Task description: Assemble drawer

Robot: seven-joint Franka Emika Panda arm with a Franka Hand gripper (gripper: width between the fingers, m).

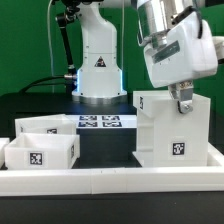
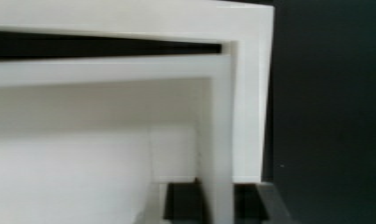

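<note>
The tall white drawer case (image 1: pixel 165 128) stands at the exterior view's right, with a square tag on its front. My gripper (image 1: pixel 183 104) comes down onto its top edge. In the wrist view my gripper (image 2: pixel 220 192) straddles a thin white wall of the case (image 2: pixel 224 110). The dark pads (image 2: pixel 185 200) press against the wall on both sides, so the gripper is shut on it. Two smaller white tray boxes sit at the exterior view's left, one nearer (image 1: pixel 40 153) and one behind it (image 1: pixel 48 125), each with a tag.
A long low white rail (image 1: pixel 110 180) runs along the front of the table. The marker board (image 1: pixel 100 122) lies flat in the middle, in front of the arm's base (image 1: pixel 97 70). A green backdrop stands behind.
</note>
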